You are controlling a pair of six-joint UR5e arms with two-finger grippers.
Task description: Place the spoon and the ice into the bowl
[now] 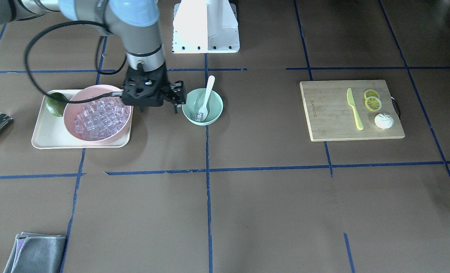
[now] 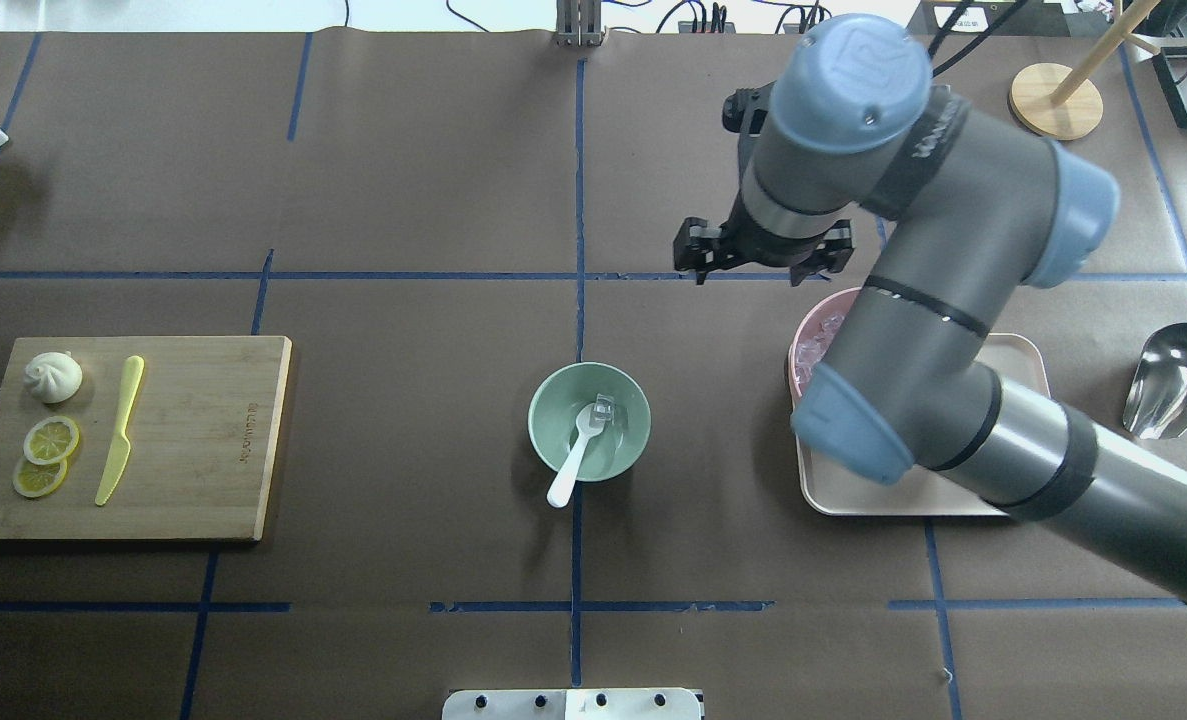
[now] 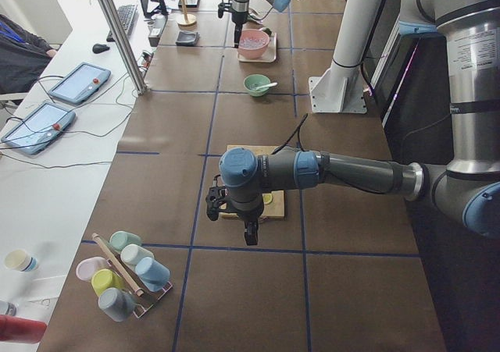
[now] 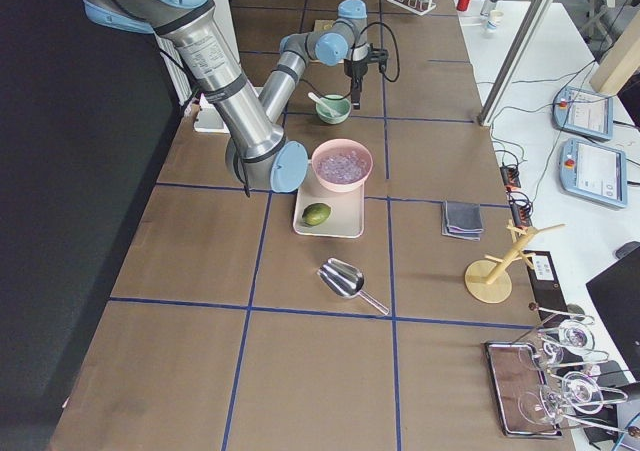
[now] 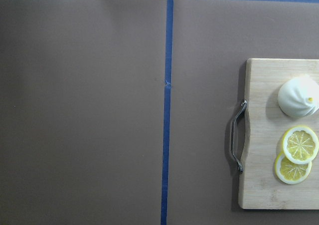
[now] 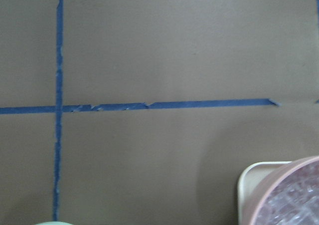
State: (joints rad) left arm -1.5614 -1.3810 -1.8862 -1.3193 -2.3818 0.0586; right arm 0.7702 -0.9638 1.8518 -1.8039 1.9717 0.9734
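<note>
1. Overhead exterior view: the small white plastic spoon [image 2: 575, 455] lies in the small mint-green round bowl [image 2: 543, 420], with a clear glassy ice cube [image 2: 603, 407] at its scoop.
2. The right gripper [image 1: 175, 99] hangs beside the bowl, seemingly empty; its jaws are fully parted.
3. Both items look placed, so little seems left.

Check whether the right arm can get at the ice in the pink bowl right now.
Probably yes. The right hand hangs open close beside the pink bowl, and the ice in it lies uncovered, with nothing standing between them.
</note>
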